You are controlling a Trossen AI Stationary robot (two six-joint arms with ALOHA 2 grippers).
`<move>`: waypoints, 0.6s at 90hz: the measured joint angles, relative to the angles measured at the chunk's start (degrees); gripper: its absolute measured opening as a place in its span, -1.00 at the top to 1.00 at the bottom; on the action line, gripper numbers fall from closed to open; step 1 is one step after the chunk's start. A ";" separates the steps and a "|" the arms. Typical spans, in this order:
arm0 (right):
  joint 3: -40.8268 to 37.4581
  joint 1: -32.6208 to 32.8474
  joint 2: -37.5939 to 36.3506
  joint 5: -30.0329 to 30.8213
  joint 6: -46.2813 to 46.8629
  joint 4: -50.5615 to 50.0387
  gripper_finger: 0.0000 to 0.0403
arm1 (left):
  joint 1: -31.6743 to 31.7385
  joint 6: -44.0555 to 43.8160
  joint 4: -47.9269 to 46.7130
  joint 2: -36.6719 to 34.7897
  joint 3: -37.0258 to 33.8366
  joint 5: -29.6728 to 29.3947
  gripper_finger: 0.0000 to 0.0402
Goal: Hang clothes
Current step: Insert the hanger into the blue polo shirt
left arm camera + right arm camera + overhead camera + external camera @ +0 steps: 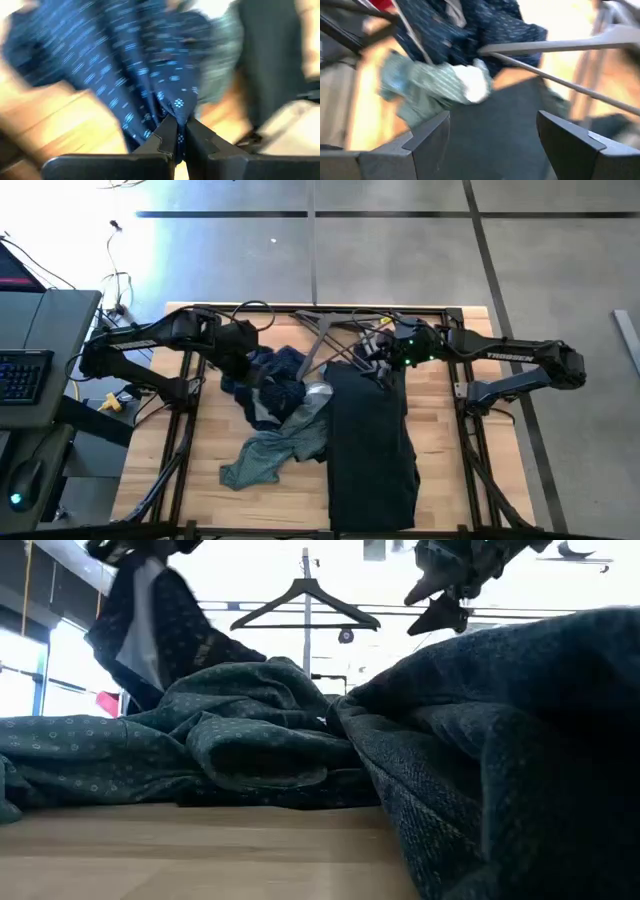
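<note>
My left gripper (250, 355) is shut on the navy dotted shirt (275, 380), left of the table's middle. In the low view part of that shirt (150, 620) hangs raised, while the rest lies heaped on the table. The teal shirt (272, 452) lies crumpled toward the near edge. Right of it the black trouser-like piece (372, 442) is spread lengthwise on the table. My right gripper (492, 135) stands open above the far end of the black piece (490, 125), touching nothing. A thin grey hanger (305, 605) hangs upright at the far side, between the grippers. My left gripper pinches a bunched fold of the navy shirt (179, 107) between its two fingers (165, 137); how many layers does not show. The cloth fans out from the fingertips. The held part hangs raised (150, 620) and the lower part (268, 402) rests on the table.
A dark metal frame (320, 310) runs round the table, with rails along the far edge and both sides. A desk with a keyboard (22, 375) stands beyond the left edge. Bare wood (205, 430) shows at the near left and at the near right (445, 460).
</note>
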 joint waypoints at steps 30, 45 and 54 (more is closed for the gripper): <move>0.85 0.57 -0.06 -1.91 3.33 3.72 -0.36 | -3.01 -4.04 5.83 -0.69 20.18 -15.27 1.00; 3.84 0.57 -0.05 -1.85 3.21 5.56 -0.36 | -5.18 0.04 15.90 -0.73 26.94 -24.86 1.00; 7.71 0.55 -0.17 -1.23 1.93 5.51 -0.36 | -8.33 4.51 26.26 -0.73 27.65 -30.13 1.00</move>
